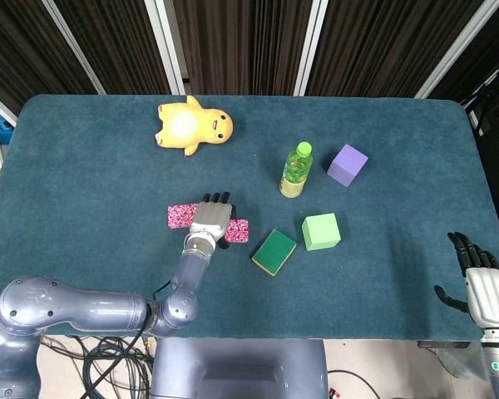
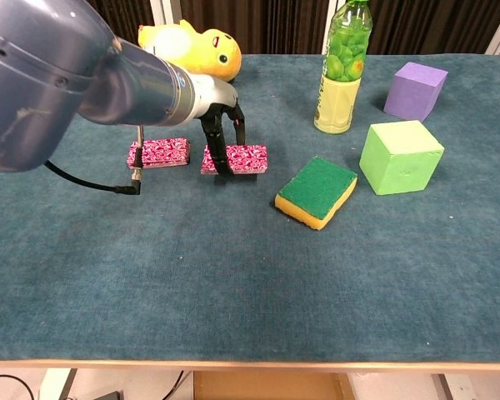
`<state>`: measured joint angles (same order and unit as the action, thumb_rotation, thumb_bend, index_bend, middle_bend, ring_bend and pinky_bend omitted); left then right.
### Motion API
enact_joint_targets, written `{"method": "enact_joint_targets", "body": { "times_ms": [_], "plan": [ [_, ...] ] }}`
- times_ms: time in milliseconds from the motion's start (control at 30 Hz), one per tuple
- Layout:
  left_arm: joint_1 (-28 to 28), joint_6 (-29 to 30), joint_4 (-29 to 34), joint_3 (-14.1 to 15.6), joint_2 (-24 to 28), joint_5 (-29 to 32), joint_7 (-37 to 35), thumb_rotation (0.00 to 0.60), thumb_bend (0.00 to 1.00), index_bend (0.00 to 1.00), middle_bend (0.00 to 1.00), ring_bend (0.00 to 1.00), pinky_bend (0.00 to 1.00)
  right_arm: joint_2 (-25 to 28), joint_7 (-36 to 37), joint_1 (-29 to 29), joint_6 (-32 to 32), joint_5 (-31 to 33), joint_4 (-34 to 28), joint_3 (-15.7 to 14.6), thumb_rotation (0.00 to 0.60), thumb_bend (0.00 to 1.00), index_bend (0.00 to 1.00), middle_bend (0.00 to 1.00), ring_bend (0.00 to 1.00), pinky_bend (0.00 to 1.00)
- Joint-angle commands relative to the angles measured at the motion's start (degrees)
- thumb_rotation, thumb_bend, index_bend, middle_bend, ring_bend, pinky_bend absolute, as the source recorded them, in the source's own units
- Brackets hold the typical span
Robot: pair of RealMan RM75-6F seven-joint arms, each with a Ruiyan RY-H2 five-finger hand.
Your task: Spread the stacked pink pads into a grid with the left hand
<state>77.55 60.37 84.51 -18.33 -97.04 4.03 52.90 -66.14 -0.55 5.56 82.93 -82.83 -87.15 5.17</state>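
Two pink patterned pads are apart, one on the blue-green table and one held just above it. One pink pad (image 1: pixel 180 215) (image 2: pixel 159 152) sits alone to the left. The other pink pad (image 1: pixel 238 230) (image 2: pixel 245 158) is to its right, close to the sponge. My left hand (image 1: pixel 210 220) (image 2: pixel 221 133) is over the left part of that right pad, with its thumb at the near edge and its fingers at the far edge, holding it a little above the cloth. My right hand (image 1: pixel 486 293) hangs at the table's front right corner, fingers apart and holding nothing.
A green-and-yellow sponge (image 1: pixel 274 251) (image 2: pixel 317 192) lies just right of the held pad. Further right are a light green cube (image 1: pixel 321 231), a green bottle (image 1: pixel 295 170) and a purple cube (image 1: pixel 348 164). A yellow plush toy (image 1: pixel 193 126) lies at the back left.
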Motion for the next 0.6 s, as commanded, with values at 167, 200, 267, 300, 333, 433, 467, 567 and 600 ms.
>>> {"method": "enact_joint_targets", "body": {
  "times_ms": [167,200,267,300,333,433,467,567,600],
  "plan": [
    [-0.1,-1.0,-2.4,0.6,-2.0,-1.4,0.8,0.600,0.26,0.46,0.10,0.00,0.00,0.1,0.4,0.0,0.0,0.1,0.2,0.1,0.600,0.20,0.00,0.08,0.16,0.22],
    [-0.1,-1.2,-2.7,0.7,-2.3,-1.6,0.9,0.600,0.26,0.46,0.10,0.00,0.00,0.1,0.4,0.0,0.1,0.0,0.2,0.1,0.600,0.20,0.00,0.08,0.16,0.22],
    [-0.2,-1.4,-3.1,0.7,-2.6,-1.7,1.1,0.600,0.26,0.46,0.10,0.00,0.00,0.1,0.5,-0.1,0.2,-0.1,0.1,0.1,0.600,0.20,0.00,0.08,0.16,0.22],
    [-0.3,-1.5,-3.2,0.7,-2.8,-1.6,1.2,0.600,0.26,0.45,0.10,0.00,0.00,0.1,0.5,-0.1,0.2,-0.1,0.1,0.1,0.600,0.20,0.00,0.08,0.16,0.22],
    [-0.3,-1.5,-3.4,0.6,-2.9,-1.6,1.3,0.600,0.26,0.45,0.10,0.00,0.00,0.1,0.5,-0.1,0.2,-0.1,0.1,0.1,0.600,0.20,0.00,0.08,0.16,0.22],
    [-0.4,-1.5,-3.7,0.6,-3.1,-1.6,1.7,0.600,0.25,0.44,0.10,0.00,0.00,0.1,0.5,-0.1,0.3,0.0,0.1,0.1,0.600,0.20,0.00,0.08,0.16,0.22],
    [-0.5,-1.5,-3.8,0.5,-3.2,-1.6,1.7,0.600,0.25,0.44,0.10,0.00,0.00,0.1,0.5,-0.1,0.3,0.1,0.1,0.1,0.600,0.20,0.00,0.08,0.16,0.22],
    [-0.7,-1.5,-4.0,0.4,-3.4,-1.6,1.9,0.600,0.24,0.44,0.10,0.00,0.00,0.2,0.5,-0.1,0.1,0.1,0.1,0.1,0.600,0.20,0.00,0.08,0.16,0.22],
    [-0.8,-1.5,-4.1,0.4,-3.5,-1.6,2.1,0.600,0.23,0.43,0.10,0.00,0.00,0.2,0.5,-0.1,0.2,0.2,0.1,0.2,0.600,0.20,0.00,0.08,0.16,0.22]
  ]
}}
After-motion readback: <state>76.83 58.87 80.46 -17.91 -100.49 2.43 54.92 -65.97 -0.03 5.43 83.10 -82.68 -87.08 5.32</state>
